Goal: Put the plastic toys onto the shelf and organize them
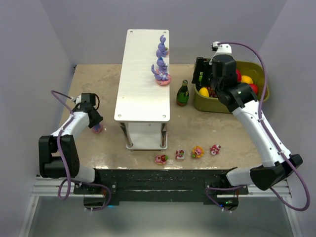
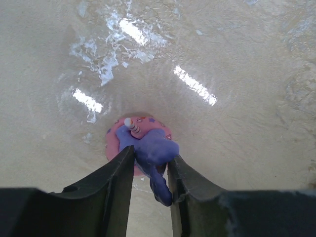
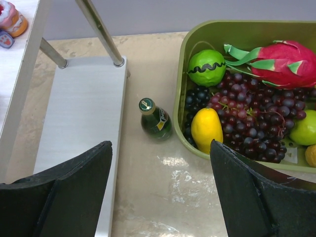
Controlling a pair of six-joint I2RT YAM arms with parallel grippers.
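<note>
My left gripper [image 1: 95, 122] is down at the table's left side, shut on a purple bunny [image 2: 155, 145] that stands on a round pink base [image 2: 114, 140]. Both fingers press the bunny's sides, and its base rests on the table. The shelf [image 1: 140, 74] stands in the middle, with three more purple bunnies [image 1: 162, 47] [image 1: 161, 71] along its top board's right edge. Several small toys [image 1: 160, 159] [image 1: 197, 152] lie in a row in front of the shelf. My right gripper [image 3: 160, 144] hangs open and empty, high between the shelf and the bin.
A dark green bottle [image 1: 182, 94] stands right of the shelf, beside an olive-green bin [image 3: 180, 74] full of fruit at the back right. The shelf's lower tier [image 3: 81, 123] and thin legs [image 3: 101, 32] lie left of the right gripper.
</note>
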